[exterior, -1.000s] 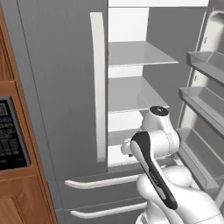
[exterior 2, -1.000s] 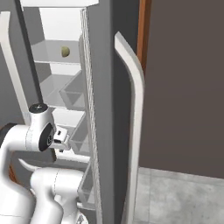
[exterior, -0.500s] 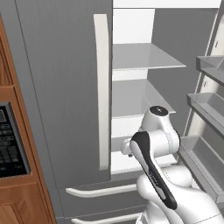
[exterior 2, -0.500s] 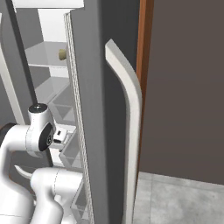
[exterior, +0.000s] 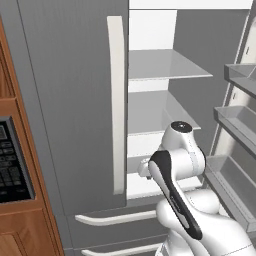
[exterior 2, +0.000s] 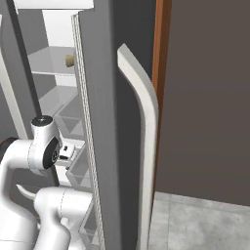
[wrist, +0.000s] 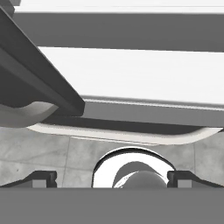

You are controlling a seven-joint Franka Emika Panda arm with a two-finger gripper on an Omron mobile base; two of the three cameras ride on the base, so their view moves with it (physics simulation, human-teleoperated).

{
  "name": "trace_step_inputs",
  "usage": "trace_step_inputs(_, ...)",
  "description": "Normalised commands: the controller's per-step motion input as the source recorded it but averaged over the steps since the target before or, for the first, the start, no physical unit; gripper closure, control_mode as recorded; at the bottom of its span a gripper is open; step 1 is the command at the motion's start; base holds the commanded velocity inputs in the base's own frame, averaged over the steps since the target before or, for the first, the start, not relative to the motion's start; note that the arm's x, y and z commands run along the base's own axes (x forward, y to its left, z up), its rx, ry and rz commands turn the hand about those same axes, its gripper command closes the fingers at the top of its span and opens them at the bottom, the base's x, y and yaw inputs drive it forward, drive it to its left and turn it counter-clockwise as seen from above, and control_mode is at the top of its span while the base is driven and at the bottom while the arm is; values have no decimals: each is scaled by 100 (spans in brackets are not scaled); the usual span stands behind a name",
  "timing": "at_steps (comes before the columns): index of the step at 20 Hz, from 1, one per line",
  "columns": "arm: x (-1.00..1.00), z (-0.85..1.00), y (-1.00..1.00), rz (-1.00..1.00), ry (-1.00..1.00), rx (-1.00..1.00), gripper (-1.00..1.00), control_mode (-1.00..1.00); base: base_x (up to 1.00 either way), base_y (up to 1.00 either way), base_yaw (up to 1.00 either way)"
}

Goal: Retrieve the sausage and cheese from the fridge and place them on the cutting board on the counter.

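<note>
Inside the fridge (exterior: pixel 65 100), a small pale yellow-green chunk, the cheese (exterior 2: pixel 70 60), sits on an upper white shelf (exterior 2: pixel 49 66) at its right edge, right against the edge of the open right door (exterior 2: pixel 105 146) as seen from the right base view. It is partly cut off by that door edge, so its full shape cannot be told. The gripper (wrist: pixel 112 179) is well below the cheese and apart from it: in the hand view its two dark fingertips (wrist: pixel 41 179) stand wide apart at the bottom corners with nothing between them, so the pincer is spread and empty. That view looks down past the hand at a white drawer bar (wrist: pixel 122 135) of the fridge and a grey tiled floor (wrist: pixel 39 153) beneath it.

In the left base view the fridge's left door is closed, its long white vertical handle (exterior: pixel 116 105) running down its right edge, while the right half stands open on white inner shelves (exterior: pixel 165 65). The open right door carries grey bins (exterior: pixel 240 120) along the right of that view. The white arm (exterior: pixel 180 165) is folded in front of the lower shelves, its wrist at the height of the lowest shelf. Two drawer bars (exterior: pixel 115 218) lie below the closed door. To the left stands a brown wooden cabinet (exterior: pixel 15 230) with a dark keypad panel (exterior: pixel 12 165). In the right base view the open door's curved white handle (exterior 2: pixel 144 146) faces the camera, with a brown wall panel (exterior 2: pixel 205 97) behind it.
</note>
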Motion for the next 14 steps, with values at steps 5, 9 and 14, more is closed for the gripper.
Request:
trace_step_inputs(5, 0, 0, 0, 0, 0, 0, -100, 100, 0, 0, 0)
trace_step_inputs(9, 0, 0, 0, 0, 0, 0, -100, -100, 0, 0, 0)
trace_step_inputs(14, 0, 0, 0, 0, 0, 0, -100, -100, 0, 0, 0)
